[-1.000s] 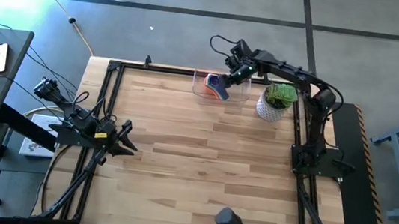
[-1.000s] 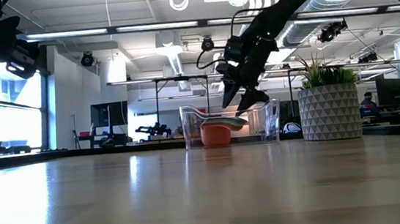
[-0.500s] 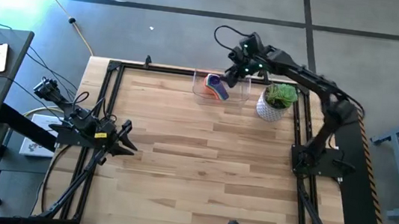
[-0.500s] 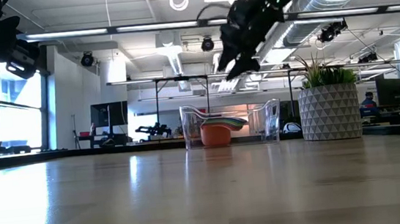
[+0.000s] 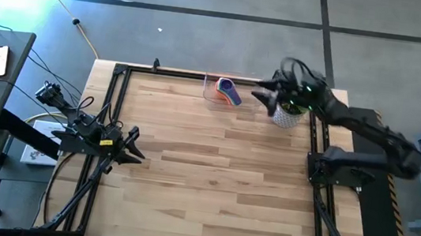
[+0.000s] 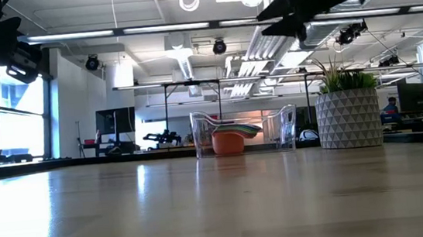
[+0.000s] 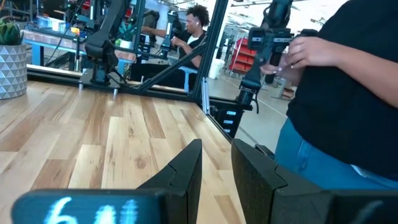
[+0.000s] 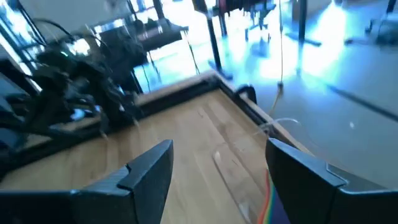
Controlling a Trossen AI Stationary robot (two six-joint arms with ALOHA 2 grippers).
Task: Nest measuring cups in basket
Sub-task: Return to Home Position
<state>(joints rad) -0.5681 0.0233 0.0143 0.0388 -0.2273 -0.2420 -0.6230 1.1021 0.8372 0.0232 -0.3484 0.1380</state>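
Over on the far left, the left arm sits off the edge of the worktop [image 5: 211, 182]. Its left pincer [image 5: 134, 145] pokes just over the frame rail, well apart from everything else. In its own wrist view the two fingers [image 7: 185, 168] have only a narrow gap between them, with nothing in it. That same view shows a person [image 7: 348, 93] in a dark top and jeans standing right beside the worktop, hands up around some dark gear.

Moving right along the back edge you get the basket [image 6: 284, 127], the clear bin. The measuring cups [image 5: 228, 92] are all inside it, nested into one stack. From table height it looks like an orange cup at the bottom, with the coloured handles fanned out above it. The stack sits more toward the left end of the bin.

Next comes the right pincer [image 5: 262, 100]. It's up in the air, well above the basket's rim, hanging over the bin's right end and the gap to the plant. So the cups are below it and off to its left, and nothing is touching. Its fingers [image 8: 149, 169] are spread wide and it's holding nothing. The rainbow edge of the stack just shows between them in that wrist view.

Furthest right is the white plant pot [image 5: 286, 115], just beside the basket.
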